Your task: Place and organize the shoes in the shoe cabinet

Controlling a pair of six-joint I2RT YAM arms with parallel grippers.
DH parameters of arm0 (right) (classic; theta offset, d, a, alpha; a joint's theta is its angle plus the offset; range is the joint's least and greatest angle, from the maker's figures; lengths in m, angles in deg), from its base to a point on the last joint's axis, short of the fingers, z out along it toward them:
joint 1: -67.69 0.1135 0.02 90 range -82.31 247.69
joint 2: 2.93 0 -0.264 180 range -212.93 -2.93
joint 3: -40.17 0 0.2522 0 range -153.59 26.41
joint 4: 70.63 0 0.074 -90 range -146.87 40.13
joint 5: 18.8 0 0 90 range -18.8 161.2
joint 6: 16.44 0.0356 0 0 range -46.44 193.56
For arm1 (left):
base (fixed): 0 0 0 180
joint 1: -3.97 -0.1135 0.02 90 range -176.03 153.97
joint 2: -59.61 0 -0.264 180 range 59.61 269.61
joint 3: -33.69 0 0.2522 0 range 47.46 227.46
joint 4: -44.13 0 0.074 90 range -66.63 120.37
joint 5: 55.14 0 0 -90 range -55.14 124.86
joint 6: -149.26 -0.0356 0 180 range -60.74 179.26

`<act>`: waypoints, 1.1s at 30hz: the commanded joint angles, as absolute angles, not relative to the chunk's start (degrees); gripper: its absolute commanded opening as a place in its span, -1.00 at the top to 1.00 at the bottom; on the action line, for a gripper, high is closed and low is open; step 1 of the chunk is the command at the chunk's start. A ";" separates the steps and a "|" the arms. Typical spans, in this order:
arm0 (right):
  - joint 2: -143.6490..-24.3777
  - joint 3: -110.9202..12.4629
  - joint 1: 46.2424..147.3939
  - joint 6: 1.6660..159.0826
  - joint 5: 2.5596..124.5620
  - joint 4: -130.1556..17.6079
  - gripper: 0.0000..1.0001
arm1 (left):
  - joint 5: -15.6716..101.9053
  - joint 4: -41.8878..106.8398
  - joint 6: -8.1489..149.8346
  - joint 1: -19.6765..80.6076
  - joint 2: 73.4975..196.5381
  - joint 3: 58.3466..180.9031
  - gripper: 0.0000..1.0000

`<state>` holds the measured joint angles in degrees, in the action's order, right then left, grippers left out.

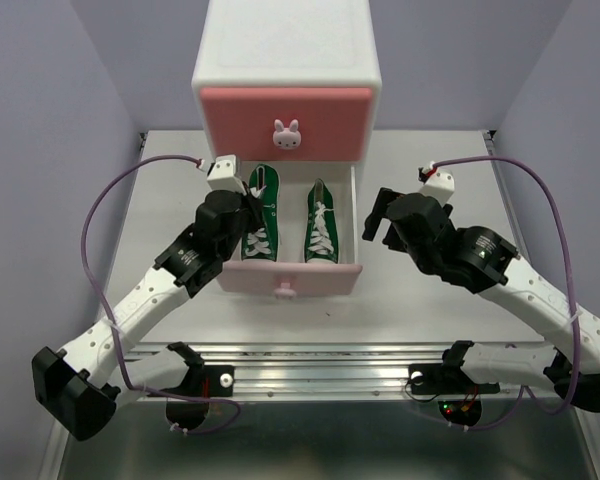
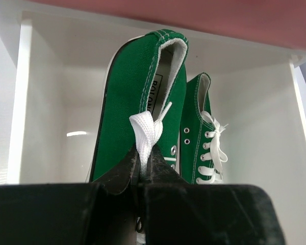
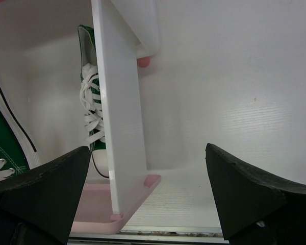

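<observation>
now, mid-placement, our left gripper [image 2: 143, 166] pinches the white lace [image 2: 145, 135] of the green canvas sneaker [image 2: 127, 102] at nine o'clock in the open pale pink drawer [image 1: 290, 280] of the white plastic cabinet [image 1: 285, 50], right gripper [image 1: 377, 213] gaping empty; next, we judge, release and push it shut.

The left gripper [image 1: 248, 208] covers the middle of the left green shoe [image 1: 261, 245] in the top view, and the shoe cabinet [image 1: 285, 50] is cut off by the upper edge; its upper drawer [image 1: 285, 120] is closed (nothing inside can be seen). In the left wrist view the fingers [image 2: 117, 178] are a dark blur hiding that shoe's toe, so whether it rests on the lower drawer [image 2: 41, 127] cannot be told. In the right wrist view the drawer's side wall [image 3: 120, 102] hides part of the right green shoe [image 3: 89, 102], the left edge crops the other, and the right gripper [image 3: 147, 150] shows only two fingers [image 3: 41, 189] running off the bottom.
</observation>
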<state>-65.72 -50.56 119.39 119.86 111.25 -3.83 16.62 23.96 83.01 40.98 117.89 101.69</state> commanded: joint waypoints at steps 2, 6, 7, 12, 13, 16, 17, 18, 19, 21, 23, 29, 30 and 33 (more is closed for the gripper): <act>-67.00 -51.11 119.11 119.09 112.77 -5.80 -1.00 | 14.47 23.08 85.02 41.50 121.03 101.50 1.00; -67.79 -51.73 119.11 118.48 112.60 -5.89 -1.00 | 12.45 23.25 87.38 41.50 124.03 102.04 1.00; -67.88 -51.90 119.11 118.21 112.69 -5.89 -1.00 | 11.75 23.25 88.08 41.50 124.47 101.95 1.00; -67.18 -51.82 119.11 117.77 114.27 -5.89 -1.00 | 11.39 24.04 88.62 41.50 127.11 102.47 1.00; -67.01 -51.73 119.11 117.77 114.36 -5.98 -1.00 | 11.13 24.22 88.53 41.50 127.46 102.74 1.00; -66.65 -51.20 119.11 118.38 114.62 -5.89 -1.00 | 8.67 24.57 89.32 41.41 129.48 103.26 1.00; -66.65 -51.11 119.11 118.56 114.62 -5.89 -1.00 | 8.06 24.40 89.76 41.41 130.09 103.53 1.00; -66.65 -51.11 119.11 118.73 114.71 -5.89 -1.00 | 7.53 24.05 90.11 41.41 130.62 103.79 1.00; -66.74 -51.11 119.11 118.74 114.71 -5.89 -1.00 | 7.00 23.78 90.63 41.41 131.32 104.66 1.00; -66.65 -51.03 119.11 118.30 114.79 -5.89 -1.00 | 5.94 22.99 92.22 41.41 133.61 105.90 1.00; -66.48 -50.94 119.11 118.21 115.32 -5.89 -1.00 | 4.98 22.64 93.79 41.41 135.54 107.13 1.00; -65.07 -50.67 119.11 118.03 116.03 -5.80 -1.00 | 2.60 25.18 94.42 41.41 139.06 108.10 1.00; -64.81 -50.59 119.11 118.03 116.11 -5.80 -1.00 | 2.16 24.66 94.68 41.41 139.50 108.36 1.00; -64.28 -50.32 119.11 118.03 116.38 -5.89 -1.00 | 1.81 24.66 94.86 41.49 140.21 108.63 1.00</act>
<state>-65.94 -50.56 119.39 118.38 113.75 -3.88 5.49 22.56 93.59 41.11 140.76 105.65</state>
